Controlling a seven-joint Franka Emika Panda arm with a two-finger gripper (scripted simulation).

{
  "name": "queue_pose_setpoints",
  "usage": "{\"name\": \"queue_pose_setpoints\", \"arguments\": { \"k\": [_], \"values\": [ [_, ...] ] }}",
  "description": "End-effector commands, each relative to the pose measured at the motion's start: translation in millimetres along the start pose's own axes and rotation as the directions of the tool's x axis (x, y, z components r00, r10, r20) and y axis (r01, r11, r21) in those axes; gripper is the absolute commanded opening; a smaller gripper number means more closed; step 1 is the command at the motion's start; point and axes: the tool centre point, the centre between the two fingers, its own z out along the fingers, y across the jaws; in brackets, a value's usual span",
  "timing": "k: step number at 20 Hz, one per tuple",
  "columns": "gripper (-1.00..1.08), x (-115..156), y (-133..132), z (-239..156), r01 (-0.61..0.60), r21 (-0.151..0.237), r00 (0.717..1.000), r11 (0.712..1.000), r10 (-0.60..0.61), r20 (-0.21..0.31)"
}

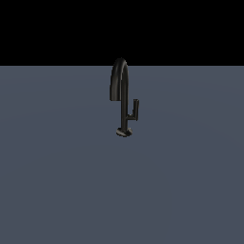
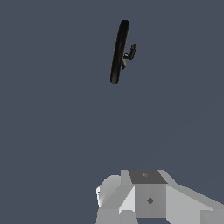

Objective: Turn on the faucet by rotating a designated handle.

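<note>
**Faucet alone on a grey floor, arm well off it**

The faucet [image 1: 123, 97] stands upright near the middle of the exterior view, on a flat grey-blue floor [image 1: 57, 190] that runs back to a black background. Its thin stem rises from a small round base disc, and the arched spout curls over towards the exterior view's left, its mouth hanging about halfway down the stem.

The handle [image 1: 136, 108] is a short upright bar just beside the stem on the exterior view's right, joined to it low down by a small side arm — it reaches well short of the spout's arch.

No arm shows in the exterior view. In the wrist view the faucet [image 2: 119, 52] is seen from above as a slim dark arc with the handle [image 2: 132, 51] a stub at its side, well apart from the camera. Only the grey body of the gripper [image 2: 148, 199] shows at the frame's edge — its fingers are out of sight, so whether they stand apart or together cannot be told. Nothing touches the faucet.
</note>
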Motion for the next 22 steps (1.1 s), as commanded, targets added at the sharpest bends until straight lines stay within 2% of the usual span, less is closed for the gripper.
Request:
{"name": "queue_pose_setpoints", "arguments": {
  "k": [1,6,11,17,22],
  "values": [
    [-1.0,0.0,0.0,0.0,0.0,0.0,1.0,1.0,0.0,0.0],
    [-1.0,3.6,-0.3,0.5,-0.009,0.008,1.0,1.0,0.009,0.007],
    [-1.0,14.4,-1.1,2.2,-0.037,0.032,0.999,0.999,0.036,0.03],
    [-1.0,37.2,-1.9,6.6,-0.097,0.08,0.993,0.992,0.09,0.081],
    [-1.0,64.6,-1.4,13.2,-0.172,0.133,0.978,0.976,0.152,0.145]
  ]
}}
